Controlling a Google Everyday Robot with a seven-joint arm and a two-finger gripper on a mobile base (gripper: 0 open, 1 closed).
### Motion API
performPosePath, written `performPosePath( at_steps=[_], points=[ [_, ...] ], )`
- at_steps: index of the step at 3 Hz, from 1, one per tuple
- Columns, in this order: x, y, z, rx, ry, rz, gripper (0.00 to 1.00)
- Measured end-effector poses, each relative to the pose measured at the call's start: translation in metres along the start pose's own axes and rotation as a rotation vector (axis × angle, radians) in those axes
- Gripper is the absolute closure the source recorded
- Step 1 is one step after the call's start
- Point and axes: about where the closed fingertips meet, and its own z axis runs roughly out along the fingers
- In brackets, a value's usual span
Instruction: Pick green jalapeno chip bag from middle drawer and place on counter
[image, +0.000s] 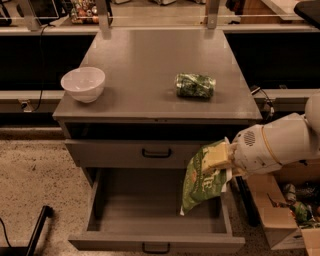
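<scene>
My gripper (218, 159) is shut on the top edge of the green jalapeno chip bag (201, 183). The bag hangs down, lifted above the right side of the open middle drawer (150, 212), its top level with the closed drawer front above. The arm's white body (277, 146) reaches in from the right. The counter (145, 75) is the gray cabinet top above; the bag is below and in front of its right front corner.
A white bowl (83, 84) sits on the counter's left front. A small green-patterned can (195, 85) lies on its side right of centre. A closed drawer (150, 152) is above the open one. A cardboard box (285, 207) stands on the floor at the right.
</scene>
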Motion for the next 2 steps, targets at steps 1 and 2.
performPosePath(
  at_steps=[1,2],
  points=[
    [0.0,0.0,0.0,0.0,0.0,0.0,1.0],
    [0.012,-0.015,-0.007,0.029,-0.006,-0.041,1.0]
  ],
)
